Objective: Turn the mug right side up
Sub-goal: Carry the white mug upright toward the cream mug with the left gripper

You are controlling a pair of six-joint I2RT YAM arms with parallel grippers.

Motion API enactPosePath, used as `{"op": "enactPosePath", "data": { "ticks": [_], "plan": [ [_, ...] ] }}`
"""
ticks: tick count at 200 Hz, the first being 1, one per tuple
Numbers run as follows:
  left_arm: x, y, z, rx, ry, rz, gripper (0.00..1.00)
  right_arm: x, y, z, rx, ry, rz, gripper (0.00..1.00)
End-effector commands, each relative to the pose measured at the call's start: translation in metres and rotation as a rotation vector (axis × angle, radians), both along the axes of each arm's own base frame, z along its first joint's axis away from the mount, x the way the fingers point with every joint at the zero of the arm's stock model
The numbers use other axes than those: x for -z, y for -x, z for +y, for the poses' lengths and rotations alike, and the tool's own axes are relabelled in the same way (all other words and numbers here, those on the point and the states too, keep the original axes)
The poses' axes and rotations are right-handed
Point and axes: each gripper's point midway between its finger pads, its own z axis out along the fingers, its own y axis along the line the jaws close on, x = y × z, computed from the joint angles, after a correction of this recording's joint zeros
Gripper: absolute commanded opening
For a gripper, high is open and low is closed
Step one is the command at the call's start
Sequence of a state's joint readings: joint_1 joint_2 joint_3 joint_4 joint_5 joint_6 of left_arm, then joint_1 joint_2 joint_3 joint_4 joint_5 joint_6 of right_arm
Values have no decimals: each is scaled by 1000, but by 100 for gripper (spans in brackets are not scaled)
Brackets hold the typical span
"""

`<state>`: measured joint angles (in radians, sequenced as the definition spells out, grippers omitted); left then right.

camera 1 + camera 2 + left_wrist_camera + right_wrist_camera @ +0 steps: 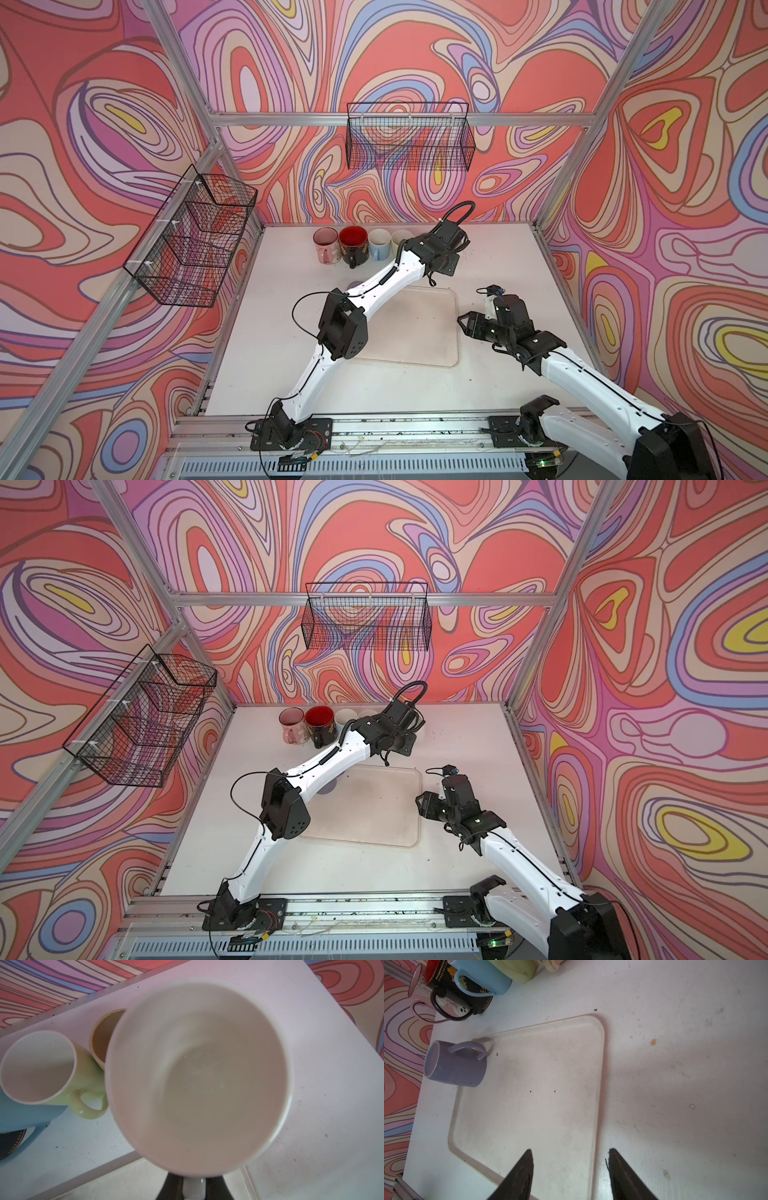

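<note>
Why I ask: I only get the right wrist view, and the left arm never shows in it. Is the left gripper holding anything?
Observer: Yes. The left gripper is shut on a white mug, whose open mouth faces the left wrist camera.
Operator: Where is that?
Observer: In both top views it is at the back of the table, just right of the row of mugs.
Operator: Could my right gripper go for the purple mug lying by the tray?
Observer: Risky, I'd say. In a top view the left arm crosses above the purple mug, leaving only a sliver showing.
</note>
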<state>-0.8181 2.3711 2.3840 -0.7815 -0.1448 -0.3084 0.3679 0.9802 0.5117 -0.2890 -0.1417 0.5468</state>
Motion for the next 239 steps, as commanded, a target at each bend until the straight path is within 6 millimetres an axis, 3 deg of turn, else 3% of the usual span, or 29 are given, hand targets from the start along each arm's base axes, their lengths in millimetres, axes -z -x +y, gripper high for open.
{"op": "enactPosePath", "data": {
  "ticks": [1,93,186,239],
  "plan": [
    [-20,-13,-6,-4,-8,-92,0,8,5,-6,4,31,12,59],
    [26,-27,-16,-16,-100,-122,0,20,8,-3,-5,21,42,59],
    [49,-27,-23,-9,-98,-82,0,26,9,-2,-8,18,52,59],
    [54,-27,-24,-10,-95,-73,0,26,9,-2,-11,20,50,59]
  ]
}}
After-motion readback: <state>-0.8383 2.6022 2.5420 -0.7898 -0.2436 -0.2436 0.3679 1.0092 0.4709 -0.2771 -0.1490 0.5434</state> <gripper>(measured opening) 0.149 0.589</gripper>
